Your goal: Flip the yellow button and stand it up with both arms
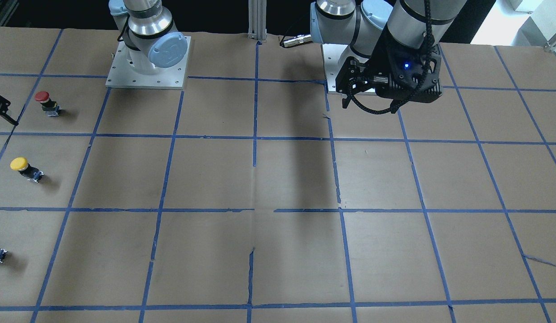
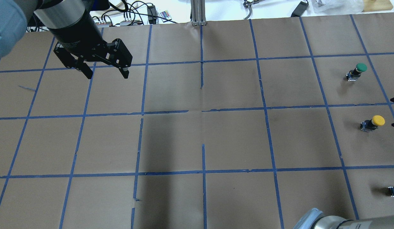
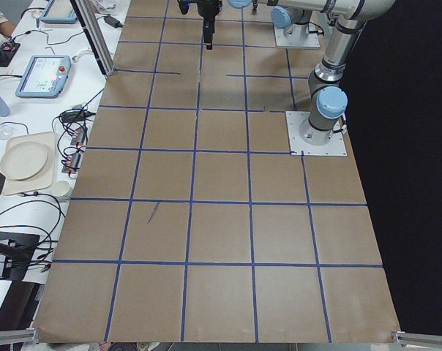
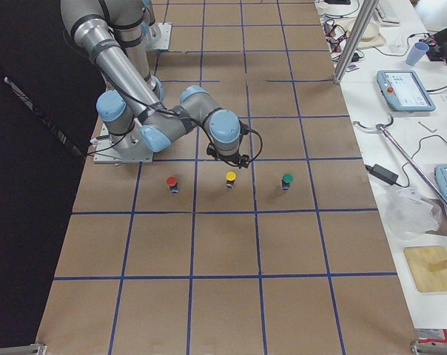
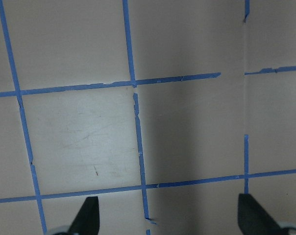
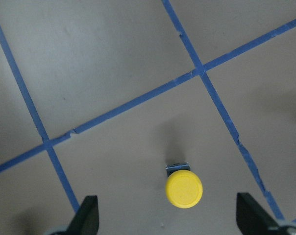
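The yellow button (image 1: 20, 164) sits at the left edge of the front-facing view, on the brown paper-covered desk (image 1: 278, 179) marked with a blue tape grid (image 1: 255, 137). From the right-hand side view it stands cap up in the middle of a row of three, with a red button (image 4: 172, 182) on its left and a green button (image 4: 287, 179) on its right, each well apart from it.

The right claw (image 6: 165, 211) hangs over the yellow button without touching it. Its own camera looks straight down on the round cap, just above the bottom edge of the picture, with the two fingertips (image 6: 87, 214) spread wide on either side, so it's plainly open and holding nothing. In the overhead view only the black tips poke in at the right edge, just beside the button.

The left claw (image 2: 107, 75) is far off, in the upper left of the overhead view, raised over bare paper. Its fingers (image 2: 88, 72) are parted too, gripping nothing, and its wrist camera shows only tape lines.
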Motion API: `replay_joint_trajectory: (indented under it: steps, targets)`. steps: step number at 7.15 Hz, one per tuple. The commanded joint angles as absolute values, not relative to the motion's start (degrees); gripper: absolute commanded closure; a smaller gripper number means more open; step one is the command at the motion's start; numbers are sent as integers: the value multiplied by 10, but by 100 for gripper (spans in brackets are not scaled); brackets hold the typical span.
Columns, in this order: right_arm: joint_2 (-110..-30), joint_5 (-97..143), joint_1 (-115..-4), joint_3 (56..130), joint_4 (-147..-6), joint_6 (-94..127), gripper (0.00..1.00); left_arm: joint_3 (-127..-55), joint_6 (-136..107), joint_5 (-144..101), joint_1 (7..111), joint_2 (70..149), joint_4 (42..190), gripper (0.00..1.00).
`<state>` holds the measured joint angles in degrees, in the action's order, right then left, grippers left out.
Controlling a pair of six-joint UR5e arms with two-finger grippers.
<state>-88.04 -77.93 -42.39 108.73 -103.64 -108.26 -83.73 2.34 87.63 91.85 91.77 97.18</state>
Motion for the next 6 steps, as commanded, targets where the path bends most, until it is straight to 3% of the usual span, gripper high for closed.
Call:
replay_joint_trajectory:
  steps: [1, 4, 6]
  targets:
    - [-959, -807, -480, 1085, -962, -813, 0, -837, 24, 877, 918, 919, 972, 1]
    - [-1032, -860, -606, 1083, -885, -327, 0, -839, 29, 888, 918, 915, 977, 0]
    - [-1035, -860, -719, 1058, -863, -120, 0, -839, 28, 889, 911, 913, 976, 0]
